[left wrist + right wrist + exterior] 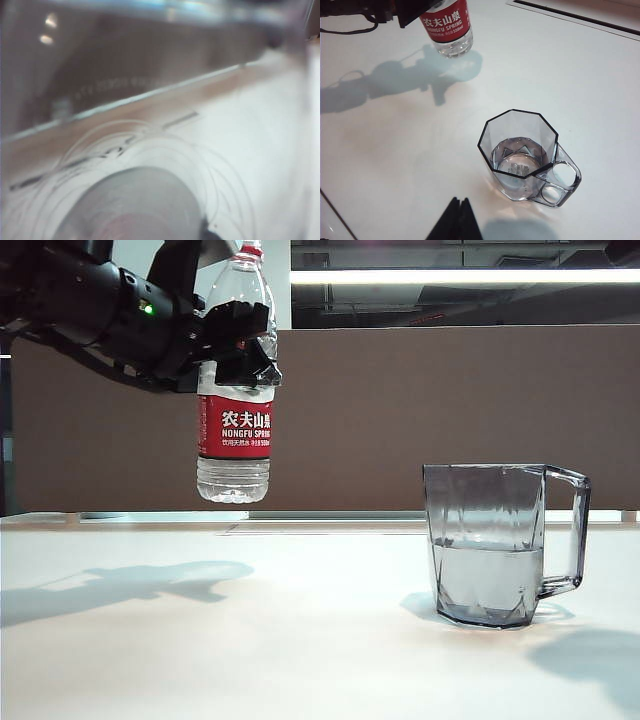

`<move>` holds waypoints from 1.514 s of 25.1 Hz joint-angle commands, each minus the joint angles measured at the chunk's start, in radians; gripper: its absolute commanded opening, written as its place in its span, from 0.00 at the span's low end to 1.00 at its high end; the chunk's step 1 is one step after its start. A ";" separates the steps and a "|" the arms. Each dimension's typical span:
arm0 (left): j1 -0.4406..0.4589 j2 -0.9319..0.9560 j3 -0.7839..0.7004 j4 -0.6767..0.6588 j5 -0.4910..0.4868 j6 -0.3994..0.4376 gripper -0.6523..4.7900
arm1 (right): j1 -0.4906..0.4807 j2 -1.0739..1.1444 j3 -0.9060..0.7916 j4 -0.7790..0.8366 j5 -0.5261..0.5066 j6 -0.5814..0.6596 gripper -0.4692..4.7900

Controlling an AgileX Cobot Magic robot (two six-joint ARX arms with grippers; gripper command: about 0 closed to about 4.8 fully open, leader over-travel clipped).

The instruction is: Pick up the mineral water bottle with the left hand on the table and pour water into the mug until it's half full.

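The left claw [240, 345] is clamped on the upper body of the mineral water bottle [234, 430], just above its label, holding it upright and clear of the bench [200, 640]. The black left arm reaches in from the upper left of the exterior view, roughly level, with a small green light showing on it. The bottle hangs well to the left of the mug [490, 545] with its base a little lower than the mug's rim in the exterior view, with its red neck ring at the top. Its red band carries white characters and the words NONGFU SPRING; the clear ribbed base below the label looks almost empty. The left wrist view is filled by a blurred close look through the clear plastic of the bottle [140, 200].

The mug stands on the bench, a smoky transparent faceted vessel with a squared handle pointing away from the bottle. Clear water fills it to about half its height. In the right wrist view the mug [520, 155] sits near the right claw [456, 222], of which only dark tips show; they are together, with nothing between them.
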 commanded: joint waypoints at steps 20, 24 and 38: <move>0.106 -0.104 -0.250 0.155 0.006 -0.121 0.51 | 0.000 -0.001 0.007 0.017 -0.004 0.001 0.07; 0.106 -0.103 -0.256 0.156 0.006 -0.121 0.51 | 0.000 -0.001 0.007 0.017 -0.004 0.001 0.07; 0.104 -0.092 -0.256 0.185 0.006 -0.122 0.51 | 0.000 0.000 0.007 0.017 -0.004 0.001 0.07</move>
